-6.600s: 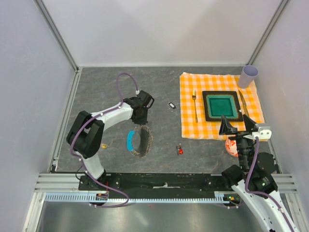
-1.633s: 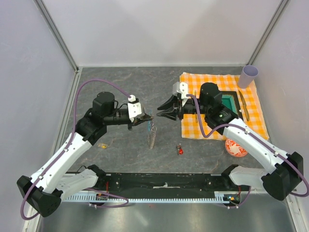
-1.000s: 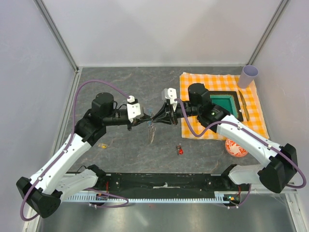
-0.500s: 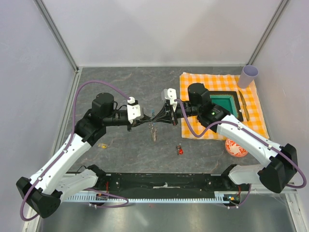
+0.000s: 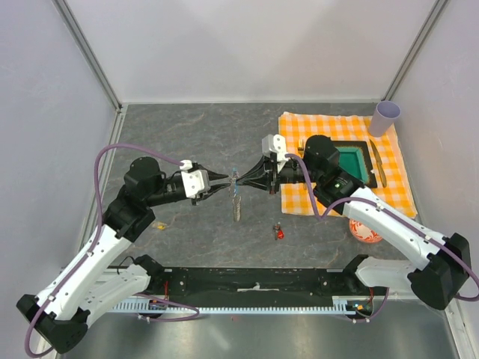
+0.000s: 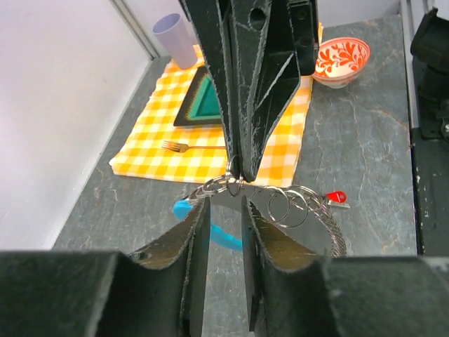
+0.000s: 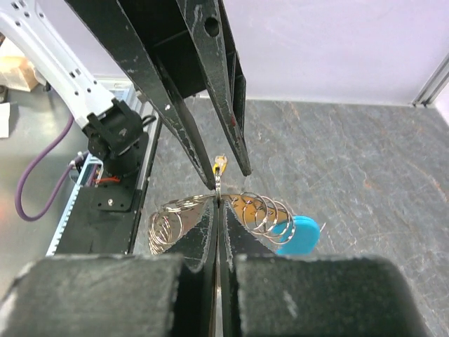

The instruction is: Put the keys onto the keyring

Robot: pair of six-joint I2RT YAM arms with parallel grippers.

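Top external: left gripper (image 5: pixel 224 182) gapes, facing right gripper (image 5: pixel 239 179) pinching the keyring (image 5: pixel 236 208).

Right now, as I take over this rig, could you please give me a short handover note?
Left gripper: jaws open, holding nothing, tips just short of the ring.
Right gripper: jaws shut on the grey metal chain keyring with the blue plastic piece, which hangs in the air between the arms.
Tiny silver key with the red plastic head: lying on the dark grey table, apart from both grippers.
Done: keyring lifted.
Left: pick up the key and thread it onto the ring.
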